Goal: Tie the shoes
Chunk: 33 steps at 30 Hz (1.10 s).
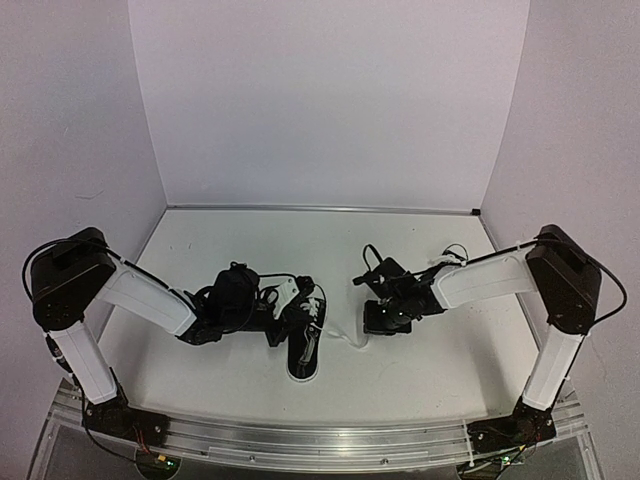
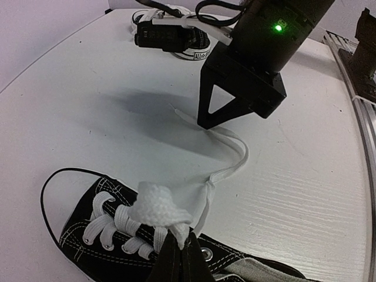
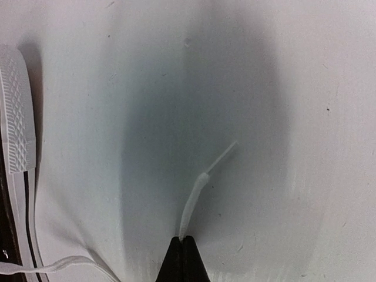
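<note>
R end effector (image 3: 183,239) pinches lace (image 3: 195,191); L (image 2: 179,244) too.

White table (image 1: 330,240) carries a near sneaker (image 1: 304,356), a far sneaker (image 2: 194,54) and loose lace (image 2: 238,155)

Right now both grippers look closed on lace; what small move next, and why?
Probably ease the right gripper away from the shoe. It pinches the lace near its tip, and that lace lies slack in a curve on the table, while the left gripper holds a bunched loop above the shoe. Taking up slack likely comes first.
</note>
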Available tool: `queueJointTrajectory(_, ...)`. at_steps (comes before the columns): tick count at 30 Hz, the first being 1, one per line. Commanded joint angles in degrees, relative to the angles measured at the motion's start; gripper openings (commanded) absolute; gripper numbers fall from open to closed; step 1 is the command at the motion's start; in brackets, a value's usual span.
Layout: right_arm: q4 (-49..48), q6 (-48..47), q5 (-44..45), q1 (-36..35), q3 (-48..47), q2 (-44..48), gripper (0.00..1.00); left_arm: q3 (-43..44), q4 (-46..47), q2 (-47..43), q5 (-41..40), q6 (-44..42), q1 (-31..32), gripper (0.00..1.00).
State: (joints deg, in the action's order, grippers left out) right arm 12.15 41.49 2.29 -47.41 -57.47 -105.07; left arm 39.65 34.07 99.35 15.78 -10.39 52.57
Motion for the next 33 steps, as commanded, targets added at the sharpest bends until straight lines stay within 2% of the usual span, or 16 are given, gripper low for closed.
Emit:
queueJointTrajectory(1,2.11,-6.36,3.19,2.51,-5.57,8.77,0.00,-0.18,4.57,0.06,0.66,-2.82,0.49,0.00)
queueJointTrajectory(4,1.30,-11.10,2.20,2.76,-11.63,10.64,0.00,-1.46,8.36,0.85,1.62,-4.26,0.51,0.00)
queueJointTrajectory(8,0.44,-14.97,-4.42,2.69,-19.59,8.08,0.00,-3.99,15.59,1.79,1.89,-5.23,0.51,0.00)
queueJointTrajectory(16,-6.28,-14.22,-18.63,1.18,-29.15,-0.87,0.00,-7.77,25.68,5.65,1.06,-7.28,0.51,0.00)
queueJointTrajectory(23,-7.12,-12.18,-24.46,-3.22,-39.68,-10.44,0.00,-9.37,27.99,6.37,-1.36,-9.82,1.23,0.00)
queueJointTrajectory(30,-8.19,-9.08,-30.74,-4.65,-44.78,-16.71,0.00,-9.51,28.36,6.18,-1.72,-10.00,1.52,0.00)
queueJointTrajectory(31,-8.05,-8.71,-31.57,-4.67,-45.24,-17.41,0.03,-9.50,28.57,6.34,-1.73,-9.85,1.56,0.00)
queueJointTrajectory(32,-7.73,-8.43,-32.32,-4.65,-45.55,-17.89,0.11,-9.50,28.73,6.52,-1.78,-9.69,1.63,0.00)
queueJointTrajectory(33,-7.17,-8.30,-32.57,-4.52,-45.58,-18.13,0.25,-9.50,28.87,6.65,-1.85,-9.61,1.66,0.00)
